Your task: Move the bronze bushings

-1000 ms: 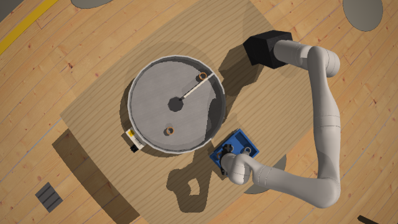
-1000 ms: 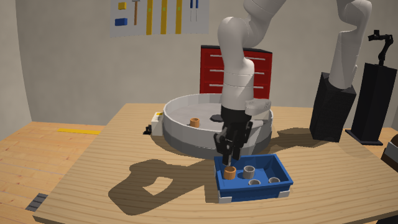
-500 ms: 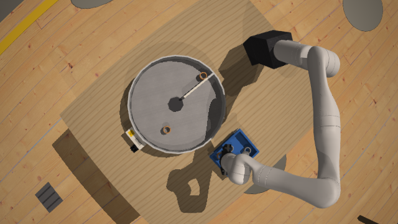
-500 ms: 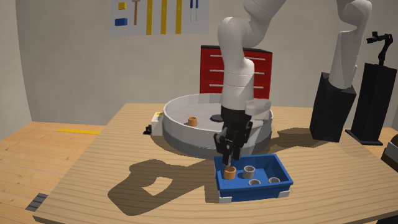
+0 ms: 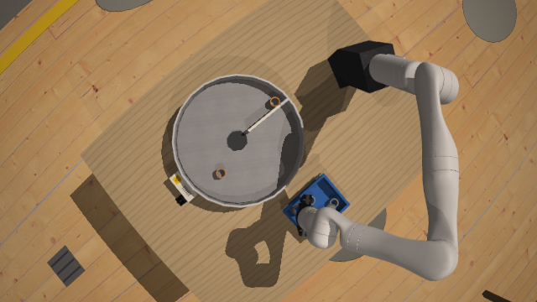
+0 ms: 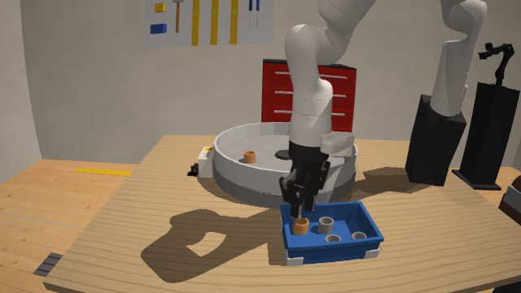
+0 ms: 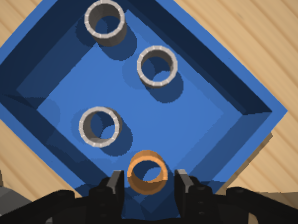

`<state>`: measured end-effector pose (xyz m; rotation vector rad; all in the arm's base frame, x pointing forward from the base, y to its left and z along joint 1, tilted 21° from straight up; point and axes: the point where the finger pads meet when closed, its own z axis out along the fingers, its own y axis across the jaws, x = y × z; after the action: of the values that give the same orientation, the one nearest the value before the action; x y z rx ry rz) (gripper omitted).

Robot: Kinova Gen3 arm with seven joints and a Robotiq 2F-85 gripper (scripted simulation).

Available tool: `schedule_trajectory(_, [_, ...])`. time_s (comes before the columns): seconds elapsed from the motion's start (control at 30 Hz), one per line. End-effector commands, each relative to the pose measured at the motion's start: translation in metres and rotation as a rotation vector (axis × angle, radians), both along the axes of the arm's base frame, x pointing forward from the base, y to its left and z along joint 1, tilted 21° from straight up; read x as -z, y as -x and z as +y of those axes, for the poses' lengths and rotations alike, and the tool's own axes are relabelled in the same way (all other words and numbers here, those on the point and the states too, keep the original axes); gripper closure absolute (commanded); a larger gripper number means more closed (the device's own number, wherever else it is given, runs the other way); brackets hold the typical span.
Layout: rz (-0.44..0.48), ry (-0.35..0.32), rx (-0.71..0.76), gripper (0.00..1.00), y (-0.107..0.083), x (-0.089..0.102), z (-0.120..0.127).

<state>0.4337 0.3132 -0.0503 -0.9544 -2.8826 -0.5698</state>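
Note:
A blue crate [image 6: 331, 232] stands on the table in front of the turntable [image 6: 281, 163]. In it one bronze bushing [image 6: 301, 226] stands upright in the far-left corner, beside three steel bushings [image 7: 157, 66]. My gripper [image 6: 302, 209] hangs just above the bronze bushing, part open and empty. In the wrist view the fingers straddle the bronze bushing [image 7: 147, 172] from above. Two bronze bushings [image 5: 274, 101] [image 5: 221, 173] stand upright on the grey disc [image 5: 252, 155], away from the dark hub [image 5: 237, 140]. In the overhead view my wrist hides the crate's [image 5: 316, 201] left part.
A raised rim rings the disc, and a white bar [image 5: 266, 118] runs from the hub to the rim. A small control box [image 5: 181, 189] sits at the turntable's side. The arm's black pedestal [image 5: 361, 65] stands at the table's back; a red drawer cabinet [image 6: 309, 95] stands behind.

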Motion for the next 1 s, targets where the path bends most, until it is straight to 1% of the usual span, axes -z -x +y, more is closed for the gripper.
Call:
schedule_trajectory(0.0, [0.001,0.001,0.000,0.61,-0.0003,0.0042,0.0007])
schedule_trajectory(0.27, [0.001,0.001,0.000,0.61,-0.0010,0.0133,0.0043])
schedule_trajectory(0.97, [0.001,0.001,0.000,0.61,-0.0010,0.0135,0.0043])
